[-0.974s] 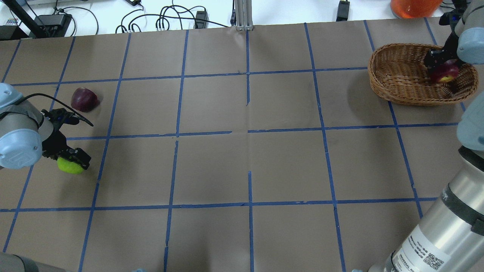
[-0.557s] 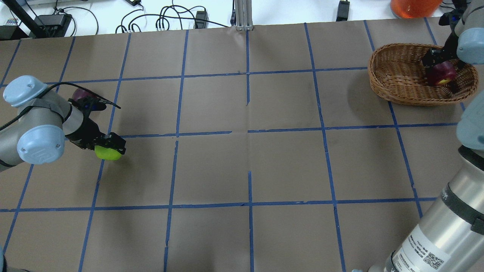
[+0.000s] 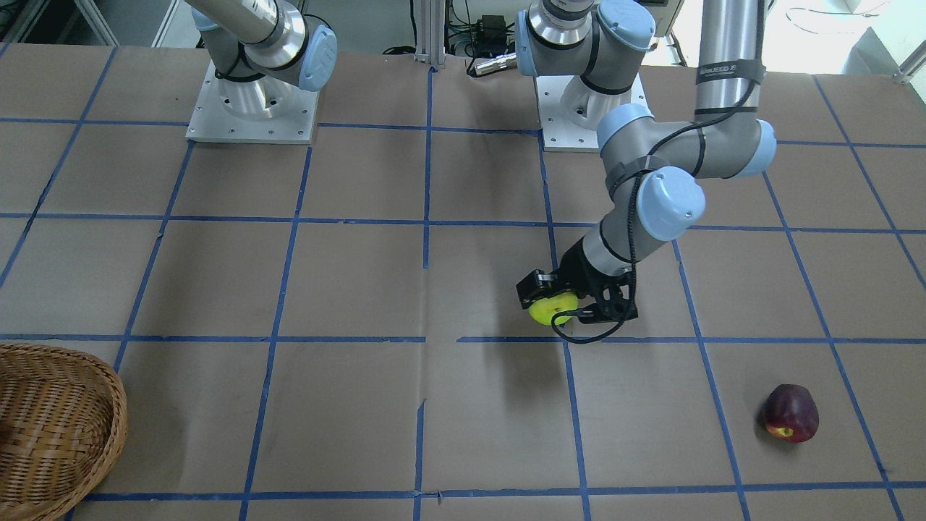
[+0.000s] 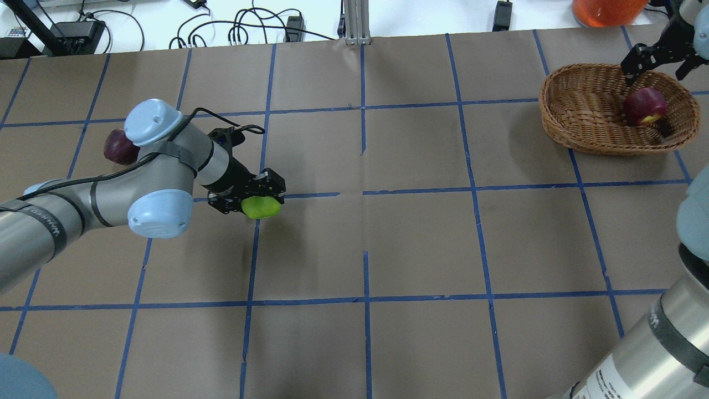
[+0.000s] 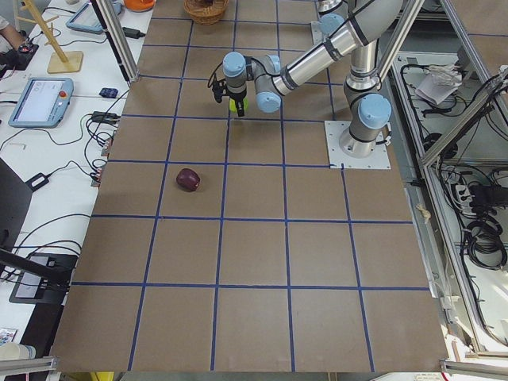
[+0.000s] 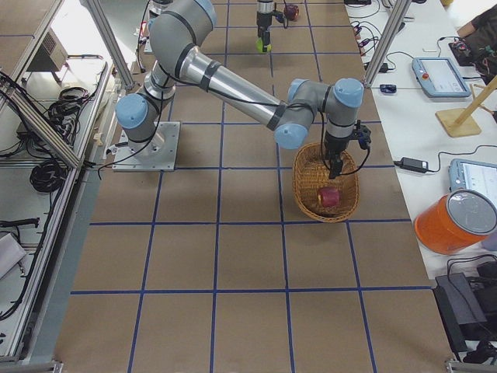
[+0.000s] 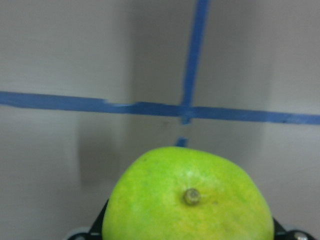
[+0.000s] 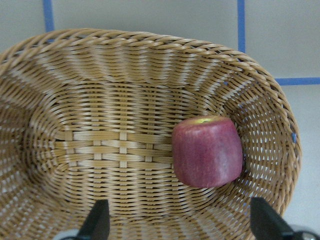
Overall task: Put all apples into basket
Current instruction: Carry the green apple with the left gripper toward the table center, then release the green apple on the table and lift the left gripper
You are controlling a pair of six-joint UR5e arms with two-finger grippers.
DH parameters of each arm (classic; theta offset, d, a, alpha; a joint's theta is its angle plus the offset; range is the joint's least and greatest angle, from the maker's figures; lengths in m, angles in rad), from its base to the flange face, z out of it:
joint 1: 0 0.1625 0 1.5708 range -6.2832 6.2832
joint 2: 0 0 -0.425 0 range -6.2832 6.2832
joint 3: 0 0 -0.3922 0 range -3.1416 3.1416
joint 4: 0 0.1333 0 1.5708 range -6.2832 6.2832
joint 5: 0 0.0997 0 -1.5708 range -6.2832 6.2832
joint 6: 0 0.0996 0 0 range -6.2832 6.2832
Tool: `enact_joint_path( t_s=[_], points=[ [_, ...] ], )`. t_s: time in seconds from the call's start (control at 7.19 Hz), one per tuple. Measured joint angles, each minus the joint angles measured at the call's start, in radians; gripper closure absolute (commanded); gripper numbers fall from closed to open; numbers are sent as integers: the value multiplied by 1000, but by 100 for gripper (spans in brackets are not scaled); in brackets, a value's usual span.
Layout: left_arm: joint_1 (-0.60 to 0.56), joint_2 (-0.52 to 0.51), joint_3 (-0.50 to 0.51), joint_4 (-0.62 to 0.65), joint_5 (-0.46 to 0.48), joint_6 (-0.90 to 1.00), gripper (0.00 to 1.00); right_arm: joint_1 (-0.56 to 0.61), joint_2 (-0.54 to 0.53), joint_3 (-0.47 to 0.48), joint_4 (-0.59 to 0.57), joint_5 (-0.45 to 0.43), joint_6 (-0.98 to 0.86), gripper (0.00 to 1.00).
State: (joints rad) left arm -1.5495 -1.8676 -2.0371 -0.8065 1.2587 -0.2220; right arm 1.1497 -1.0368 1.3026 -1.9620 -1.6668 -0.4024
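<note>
Carefully, left jaws tight on the green apple [image 4: 261, 206], right jaws open, I must carry it level to the basket [image 4: 609, 148].

Lettering on both arms, none of it legible
A black band [image 3: 725, 69] on the left arm's upright tube carried pale capital letters, too small to make out. A like band [image 4: 47, 227] on that arm's forearm in the overhead view was equally blurred. The fine print on a white label [image 4: 612, 374] on the right arm's tube, near right, was unreadable.
</note>
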Motion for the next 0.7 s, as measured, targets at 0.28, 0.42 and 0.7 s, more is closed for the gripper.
enact_joint_path(
  t_s=[0.28,0.42,0.7],
  points=[
    [-132,-75,40,125,-62,-257,48,59,-44,2,98,77,82,0],
    [-167,-115,72,143,-94,-332,38,81,-58,2,143,132,118,0],
    [-209,-179,142,150,-129,-448,0,134,-67,4,179,178,162,0]
  ],
)
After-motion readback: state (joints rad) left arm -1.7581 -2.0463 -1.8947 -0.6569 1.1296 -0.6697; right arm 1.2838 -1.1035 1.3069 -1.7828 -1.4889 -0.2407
